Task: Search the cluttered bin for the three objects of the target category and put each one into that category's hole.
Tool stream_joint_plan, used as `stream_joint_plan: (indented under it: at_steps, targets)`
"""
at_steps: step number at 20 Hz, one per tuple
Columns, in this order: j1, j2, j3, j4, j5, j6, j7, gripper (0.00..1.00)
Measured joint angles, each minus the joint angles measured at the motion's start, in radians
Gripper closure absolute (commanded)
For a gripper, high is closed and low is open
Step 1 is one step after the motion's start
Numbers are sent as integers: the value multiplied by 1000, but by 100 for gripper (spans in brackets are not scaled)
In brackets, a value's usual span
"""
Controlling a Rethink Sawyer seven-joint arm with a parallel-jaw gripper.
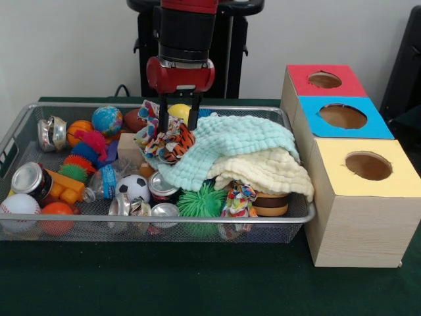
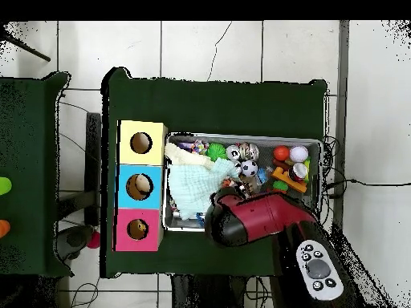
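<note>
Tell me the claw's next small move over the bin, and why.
Probably a short, straight descent. The claw hangs with its fingers spread right above the colourful patterned cloth, which lies at the edge of the mint towel in the wire bin. It does not seem to grip anything yet.

A dark green cloth (image 1: 197, 283) covers the table, which stands on a white tiled floor (image 2: 209, 48).

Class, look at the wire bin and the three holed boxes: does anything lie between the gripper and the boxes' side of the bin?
Yes. Beside the gripper, a mint-green cloth lies over a cream cloth, filling the wire bin towards the boxes and hiding whatever lies beneath.
</note>
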State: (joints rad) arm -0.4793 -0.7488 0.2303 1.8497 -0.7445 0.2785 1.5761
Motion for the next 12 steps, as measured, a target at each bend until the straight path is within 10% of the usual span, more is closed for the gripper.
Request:
stream_joint_plan:
  at_steps: [12]
  targets:
    - [-14,8,0,-37,-27,0,0,0]
